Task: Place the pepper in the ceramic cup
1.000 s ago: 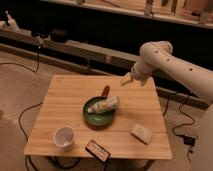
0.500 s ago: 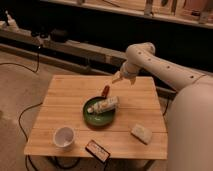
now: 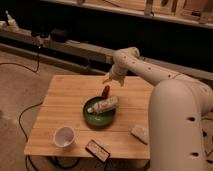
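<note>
The small dark-red pepper [image 3: 105, 91] lies on the wooden table [image 3: 65, 100] at the far rim of the dark green bowl [image 3: 100, 115]. A pale cream bottle-like object [image 3: 103, 105] lies in the bowl. The white ceramic cup [image 3: 64, 136] stands upright near the table's front left edge. My gripper [image 3: 107, 78] hangs just above and behind the pepper, at the end of the white arm [image 3: 150, 75] that reaches in from the right.
A pale sponge-like block [image 3: 139, 133] lies at the front right of the table. A dark flat rectangular object [image 3: 97, 150] lies at the front edge. Cables [image 3: 25, 112] run over the floor on the left. A long low shelf [image 3: 60, 45] stands behind the table.
The arm has swung left and forward over the table, bringing the gripper from the table's far right side to just above the pepper.
</note>
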Available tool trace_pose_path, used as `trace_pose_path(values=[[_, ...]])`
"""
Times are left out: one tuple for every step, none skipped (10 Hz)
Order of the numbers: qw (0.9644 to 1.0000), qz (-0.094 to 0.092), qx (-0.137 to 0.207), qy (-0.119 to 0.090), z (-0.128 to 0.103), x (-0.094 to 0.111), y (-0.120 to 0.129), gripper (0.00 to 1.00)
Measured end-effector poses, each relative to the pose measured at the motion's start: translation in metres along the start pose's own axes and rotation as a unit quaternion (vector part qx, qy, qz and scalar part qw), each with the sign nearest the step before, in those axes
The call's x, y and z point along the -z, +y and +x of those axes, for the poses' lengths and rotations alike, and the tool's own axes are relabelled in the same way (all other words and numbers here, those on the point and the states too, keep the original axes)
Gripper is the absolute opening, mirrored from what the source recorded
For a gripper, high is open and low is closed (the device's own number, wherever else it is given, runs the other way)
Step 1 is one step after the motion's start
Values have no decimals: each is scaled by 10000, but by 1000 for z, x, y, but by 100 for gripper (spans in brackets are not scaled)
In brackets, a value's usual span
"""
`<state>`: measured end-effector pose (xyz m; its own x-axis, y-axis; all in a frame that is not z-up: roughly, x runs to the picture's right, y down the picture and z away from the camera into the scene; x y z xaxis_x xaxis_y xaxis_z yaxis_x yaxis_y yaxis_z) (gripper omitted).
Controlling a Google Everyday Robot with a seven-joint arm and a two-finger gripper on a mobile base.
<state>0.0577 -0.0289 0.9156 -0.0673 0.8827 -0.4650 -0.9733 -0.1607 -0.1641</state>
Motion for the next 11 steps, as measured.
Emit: trace_pose_path(values=[[10000,17,-18,17,-1,-8,2,72],[10000,60,-33,48,-2,-19,3,72],[9999,88,-44,93,-2,-29,4,72],[9998,116,-50,140,-1,-35,3,72],[9997,153,-54,193,1,-44,1,72],[9996,185,-29,231,1,-51,0,72],[9995,195,9,252,1,-58,-1,72],[9994,193,57,274,1,-66,0,72],[9994,176,62,293,0,-73,0,72],[9992,204,49,338,0,-80,-4,72],[9991,240,41,350,-1,-85,-6,72]])
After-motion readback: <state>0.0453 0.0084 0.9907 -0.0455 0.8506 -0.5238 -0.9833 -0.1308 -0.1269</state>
